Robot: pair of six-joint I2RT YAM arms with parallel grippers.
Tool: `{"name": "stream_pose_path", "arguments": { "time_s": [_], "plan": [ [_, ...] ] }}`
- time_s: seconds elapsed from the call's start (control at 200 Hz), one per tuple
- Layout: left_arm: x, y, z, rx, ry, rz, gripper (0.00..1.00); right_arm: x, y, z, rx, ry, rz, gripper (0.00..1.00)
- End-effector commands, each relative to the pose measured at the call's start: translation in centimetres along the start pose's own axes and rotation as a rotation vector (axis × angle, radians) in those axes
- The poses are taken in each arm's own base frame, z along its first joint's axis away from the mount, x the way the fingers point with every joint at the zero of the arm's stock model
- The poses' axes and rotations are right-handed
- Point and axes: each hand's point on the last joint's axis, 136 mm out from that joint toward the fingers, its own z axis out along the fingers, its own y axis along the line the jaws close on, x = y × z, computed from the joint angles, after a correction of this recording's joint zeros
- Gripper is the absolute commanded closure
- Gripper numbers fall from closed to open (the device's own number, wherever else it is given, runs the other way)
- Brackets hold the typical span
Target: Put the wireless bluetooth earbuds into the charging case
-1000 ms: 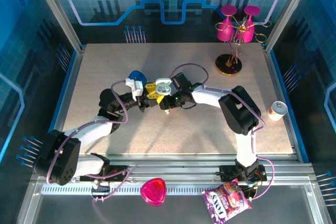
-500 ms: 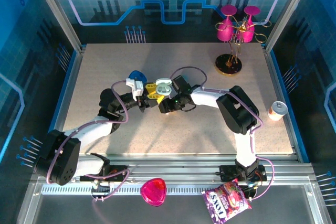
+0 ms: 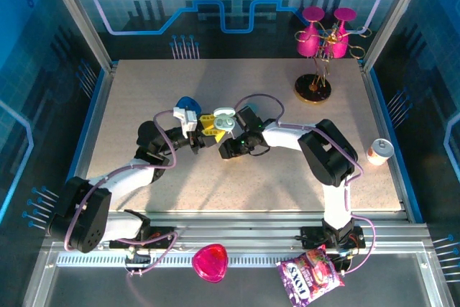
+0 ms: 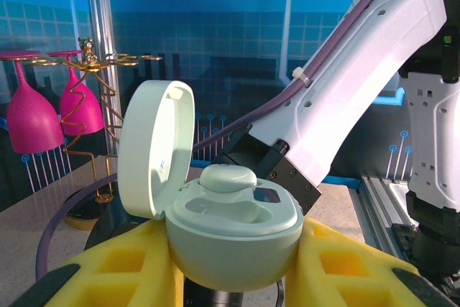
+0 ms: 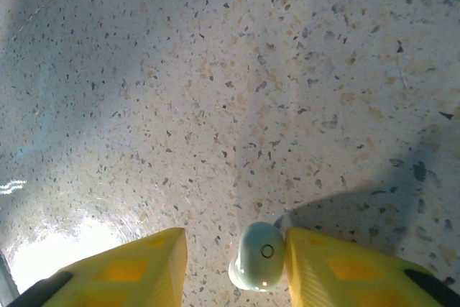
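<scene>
My left gripper point(image 4: 231, 272) is shut on the pale-green charging case point(image 4: 233, 239), its yellow fingers point(image 4: 108, 267) pressing on both sides. The case lid point(image 4: 154, 149) stands open to the back. One earbud point(image 4: 226, 176) sits in the far slot, and the near slot is empty. From above, the case point(image 3: 224, 118) hangs mid-table. Just to the near side of it, my right gripper point(image 3: 227, 150) points down at the table. In the right wrist view a second earbud point(image 5: 260, 257) lies on the table between my right gripper's point(image 5: 233, 249) open fingers. It touches the right finger and is apart from the left.
A blue object point(image 3: 187, 103) lies behind the left gripper. A rack with pink wine glasses point(image 3: 323, 41) stands at the back right and a can point(image 3: 379, 152) at the right edge. A pink heart-shaped case point(image 3: 210, 262) and a candy bag point(image 3: 310, 275) lie on the front rail.
My right gripper has moved a little toward the near side and down to the table, and its fingers have narrowed around the earbud. The left gripper and the case have stayed still.
</scene>
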Motion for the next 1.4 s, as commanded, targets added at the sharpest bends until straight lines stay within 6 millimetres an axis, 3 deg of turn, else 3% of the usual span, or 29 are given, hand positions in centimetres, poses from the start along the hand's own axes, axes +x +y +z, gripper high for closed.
{"name": "stream_pose_path", "arguments": {
  "time_s": [0.0,0.395,0.775,0.941,1.191,1.396],
  "plan": [
    [-0.4,-0.1,0.2,0.006,-0.013,0.037,0.69,0.5,0.9,-0.3,-0.027,0.012,-0.003,0.62],
    [-0.3,-0.1,0.2,0.003,-0.012,0.036,0.69,0.9,0.3,0.2,0.000,0.023,0.017,0.71],
    [-0.2,-0.1,0.1,0.002,-0.009,0.037,0.69,1.5,-0.4,0.6,0.047,0.054,0.011,0.71],
    [-0.2,-0.1,0.2,0.000,-0.008,0.037,0.69,1.4,-0.5,0.5,0.058,0.053,0.010,0.76],
    [-0.2,0.0,0.2,-0.002,-0.009,0.042,0.69,0.7,0.0,-0.6,0.066,0.025,-0.003,0.80],
    [0.1,0.4,0.2,-0.021,-0.004,0.046,0.69,-0.3,0.0,-2.9,0.101,-0.050,-0.002,0.80]
  ]
}}
